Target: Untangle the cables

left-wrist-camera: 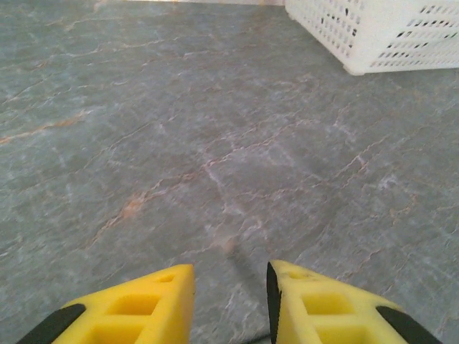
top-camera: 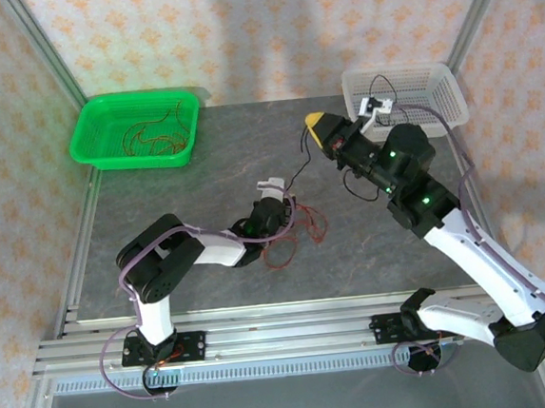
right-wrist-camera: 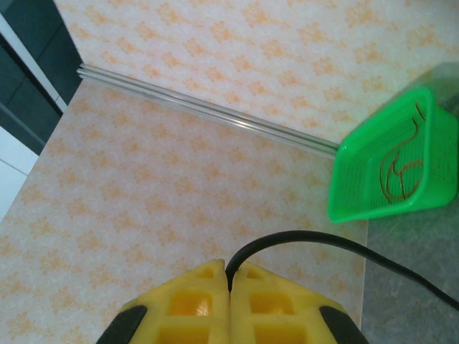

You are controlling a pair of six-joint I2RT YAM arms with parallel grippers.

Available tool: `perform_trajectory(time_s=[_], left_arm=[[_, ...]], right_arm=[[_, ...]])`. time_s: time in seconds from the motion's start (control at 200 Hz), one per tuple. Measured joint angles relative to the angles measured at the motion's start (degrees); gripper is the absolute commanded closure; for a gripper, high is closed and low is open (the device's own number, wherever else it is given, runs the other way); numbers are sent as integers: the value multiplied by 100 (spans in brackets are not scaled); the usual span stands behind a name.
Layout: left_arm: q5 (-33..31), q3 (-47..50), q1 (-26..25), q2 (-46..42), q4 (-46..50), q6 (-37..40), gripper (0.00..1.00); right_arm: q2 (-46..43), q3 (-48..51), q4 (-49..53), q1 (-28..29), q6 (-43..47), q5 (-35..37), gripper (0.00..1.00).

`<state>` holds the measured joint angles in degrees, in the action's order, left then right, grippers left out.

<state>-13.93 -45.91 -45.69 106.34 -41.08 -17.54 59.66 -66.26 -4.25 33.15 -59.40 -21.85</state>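
Right gripper point(right-wrist-camera: 229, 276): the yellow fingers are pressed tight together and clenched on a black cable point(right-wrist-camera: 323, 239). The cable leaves the fingertips, arches upward, then runs off to the right of the wrist view. From above, this gripper hangs over the far middle of the table and points toward the far left. The patterned wall is behind its fingers in the wrist view.

Left gripper point(left-wrist-camera: 229, 278): the yellow fingers stand apart, with bare table surface showing between the tips. Whether anything is caught lower down, past the bottom edge of the wrist view, I cannot tell. It points across the table toward the far right corner.

Table point(top-camera: 185, 188): a grey slab with a stone pattern of pale and rusty veins, set in an aluminium frame.

White basket point(top-camera: 434, 90): perforated plastic, standing at the far right corner of the table, just beyond the right arm's wrist.

Green basket point(top-camera: 95, 134): mesh plastic, at the far left corner. Coiled red wires point(top-camera: 152, 138) lie loose on its floor.

Tangle of red cables point(top-camera: 290, 236): thin overlapping loops on the table near its middle. It lies just beside the left wrist and partly under it, well apart from both baskets. Seen from above, the black cable runs from the far side of this tangle toward the back of the table, up to the right gripper's fingertips.
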Motion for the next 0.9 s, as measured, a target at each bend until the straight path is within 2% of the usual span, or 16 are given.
perform_trajectory(time_s=[0.496,0.636,0.836,0.901], left_arm=[[-68,553,153,-96,-238,-284,65],[-48,595,160,-122,-291,-337,50],[20,540,160,-756,-42,-177,30],[48,424,160,-1073,116,-103,18]], right_arm=[[787,-1808,739,-111,831,214,100],[1014,-2317,944,-391,1025,221,100],[1740,-3215,1132,-1580,1088,-315,100],[2155,-3615,1174,-1943,1110,-586,100]])
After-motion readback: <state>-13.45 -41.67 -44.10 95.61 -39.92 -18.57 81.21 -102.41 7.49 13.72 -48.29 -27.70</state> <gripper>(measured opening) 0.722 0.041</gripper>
